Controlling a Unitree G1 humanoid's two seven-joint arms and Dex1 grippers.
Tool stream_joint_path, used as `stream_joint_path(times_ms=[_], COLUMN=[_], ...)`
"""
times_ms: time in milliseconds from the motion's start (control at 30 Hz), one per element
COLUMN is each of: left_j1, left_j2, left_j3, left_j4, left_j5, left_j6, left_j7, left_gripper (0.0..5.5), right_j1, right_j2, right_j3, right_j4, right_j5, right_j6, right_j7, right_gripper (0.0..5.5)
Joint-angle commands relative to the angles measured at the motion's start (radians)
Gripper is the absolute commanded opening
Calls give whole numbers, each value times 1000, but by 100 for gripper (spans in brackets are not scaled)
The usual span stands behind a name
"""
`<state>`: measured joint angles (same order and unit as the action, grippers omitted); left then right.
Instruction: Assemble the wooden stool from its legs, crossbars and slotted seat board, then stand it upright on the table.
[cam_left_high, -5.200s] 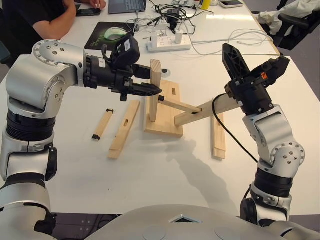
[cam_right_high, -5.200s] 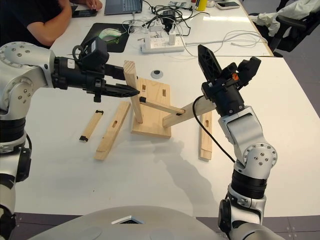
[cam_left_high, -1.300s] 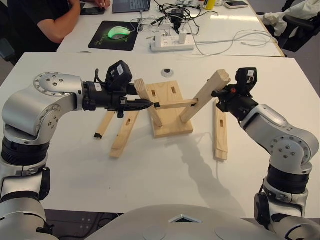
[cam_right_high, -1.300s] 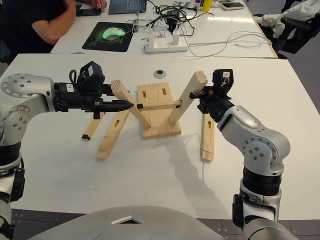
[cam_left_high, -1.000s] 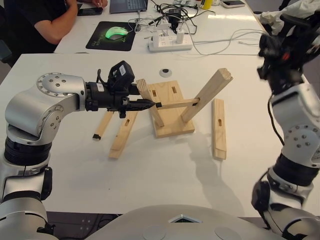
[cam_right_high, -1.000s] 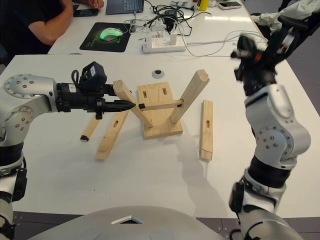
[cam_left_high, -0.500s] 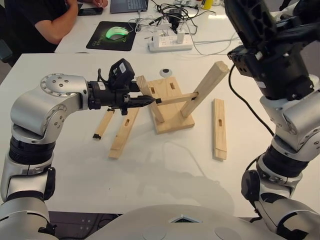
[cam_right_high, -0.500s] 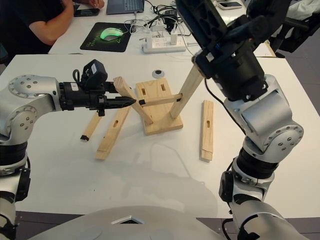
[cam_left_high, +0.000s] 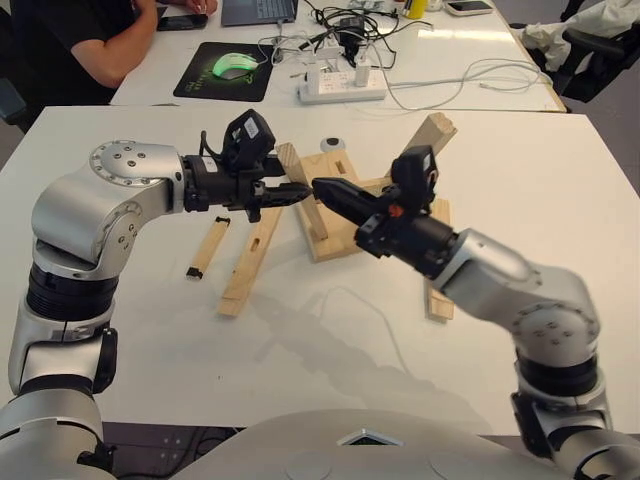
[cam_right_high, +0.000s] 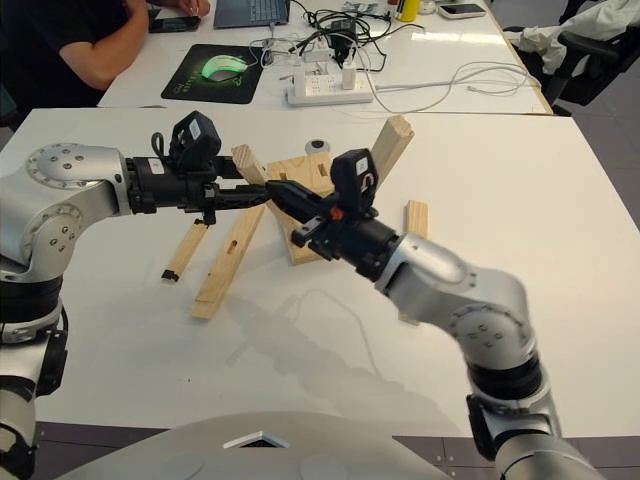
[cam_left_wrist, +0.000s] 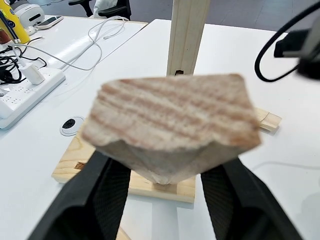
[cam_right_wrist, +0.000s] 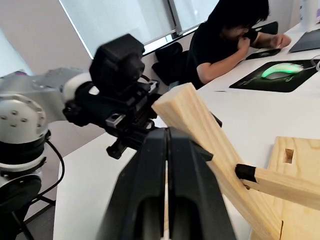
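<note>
Left gripper (cam_left_high: 296, 190) is pinching 1 leg (cam_right_wrist: 200, 125), tilted above the seat board (cam_left_high: 322, 170) on the table (cam_left_high: 300, 350). Your right gripper (cam_left_high: 330, 188), fingers pressed together, points tip-to-tip at it, just beside the crossbar (cam_right_wrist: 285, 184) joint.

An office with white desks (cam_left_high: 560, 150). One holds a white plastic power strip (cam_left_high: 340, 90) and a green-lit computer mouse (cam_left_high: 233, 63) on a black pad (cam_left_high: 198, 86). Black swivel chairs (cam_right_wrist: 167, 62) stand by large windows (cam_right_wrist: 125, 20).
</note>
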<state>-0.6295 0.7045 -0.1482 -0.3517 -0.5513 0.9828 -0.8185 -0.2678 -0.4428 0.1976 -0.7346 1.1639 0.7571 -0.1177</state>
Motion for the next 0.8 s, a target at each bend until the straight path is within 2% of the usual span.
stream_joint_path(times_ms=[33,200,333,800], left_j1=[-21,-31,-34,-64], left_j2=[-4,-2,-2,-13], left_j3=[-27,-37,-41,-68], left_j4=[21,32,32,45], left_j5=[1,4,2,5], left_j6=[16,14,17,9], left_j7=[-17,-31,-33,-52], left_gripper=[203,203,203,203], right_j1=[0,11,5,-38], right_j2=[-6,37,7,100], right_j3=[83,116,202,203], right_j4=[-50,-43,1,55], right_j5=[-327,-558,-759,-1003], right_j6=[-83,-149,-155,-126], right_j7=[1,1,36,102], right_gripper=[0,0,0,0])
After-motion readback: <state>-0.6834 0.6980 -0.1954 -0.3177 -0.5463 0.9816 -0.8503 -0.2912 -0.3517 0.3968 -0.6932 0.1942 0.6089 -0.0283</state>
